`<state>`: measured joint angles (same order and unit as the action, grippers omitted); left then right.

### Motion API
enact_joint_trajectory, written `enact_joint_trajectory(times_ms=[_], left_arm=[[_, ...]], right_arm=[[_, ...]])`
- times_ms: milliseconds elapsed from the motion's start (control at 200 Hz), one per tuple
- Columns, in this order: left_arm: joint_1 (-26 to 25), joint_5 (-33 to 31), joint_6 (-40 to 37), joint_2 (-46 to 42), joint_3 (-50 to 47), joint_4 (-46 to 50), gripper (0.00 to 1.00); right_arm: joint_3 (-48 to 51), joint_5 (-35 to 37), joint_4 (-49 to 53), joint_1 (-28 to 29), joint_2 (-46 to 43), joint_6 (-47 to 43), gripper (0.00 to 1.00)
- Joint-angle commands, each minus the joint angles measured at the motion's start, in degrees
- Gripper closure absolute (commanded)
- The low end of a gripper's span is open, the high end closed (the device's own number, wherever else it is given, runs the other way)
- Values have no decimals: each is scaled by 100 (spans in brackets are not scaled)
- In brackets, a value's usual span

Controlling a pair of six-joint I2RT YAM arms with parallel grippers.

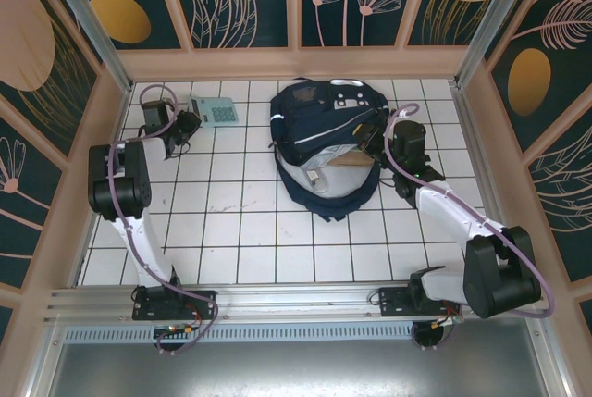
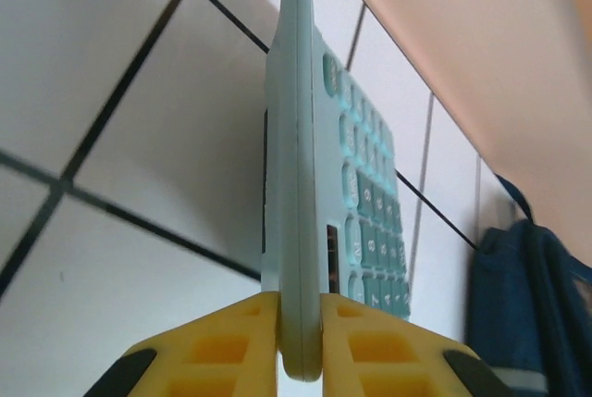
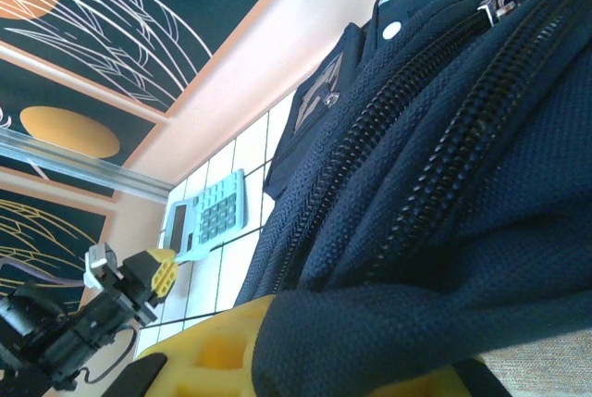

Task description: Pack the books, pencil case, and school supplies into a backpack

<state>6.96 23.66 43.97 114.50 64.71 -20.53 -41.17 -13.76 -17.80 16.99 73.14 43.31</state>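
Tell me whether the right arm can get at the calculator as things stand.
Probably not. The right arm has its jaws shut on fabric of the backpack, which also lies between it and the calculator, and the left arm holds the calculator clamped by its edge in its jaws.

Top camera looks down from behind the arms — wrist cameras sit close, all sharing calculator (image 2: 296,184) and backpack (image 3: 416,184).

Bright, even light falls from above, leaving only soft shadows on the tiled bench (image 1: 231,221). Up close, the calculator (image 2: 294,184) edge blurs slightly; the backpack (image 3: 444,184) weave is sharp.
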Motion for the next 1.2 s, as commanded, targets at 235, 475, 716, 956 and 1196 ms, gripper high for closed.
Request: enact_joint_trajectory(times_ms=[235, 475, 716, 956, 1196], left_arm=[[-470, 201, 643, -1975, -1795, -1304, 85], [-887, 113, 863, -3170, -2814, -1442, 86], [-1596, -90, 971, -4367, -3505, -1069, 88], [-2573, -685, 1281, -5417, -4275, -915, 87], [-3497, -1208, 1536, -5907, -4685, -921, 88]], right_arm=[[-83, -374, -320, 187, 23, -112, 100], [-110, -304, -290, 301, -61, -144, 100], [-205, -198, -223, 350, -20, -218, 100], [-468, -85, -144, 362, 146, -219, 100], [-625, -77, -389, 360, 243, 62, 100]])
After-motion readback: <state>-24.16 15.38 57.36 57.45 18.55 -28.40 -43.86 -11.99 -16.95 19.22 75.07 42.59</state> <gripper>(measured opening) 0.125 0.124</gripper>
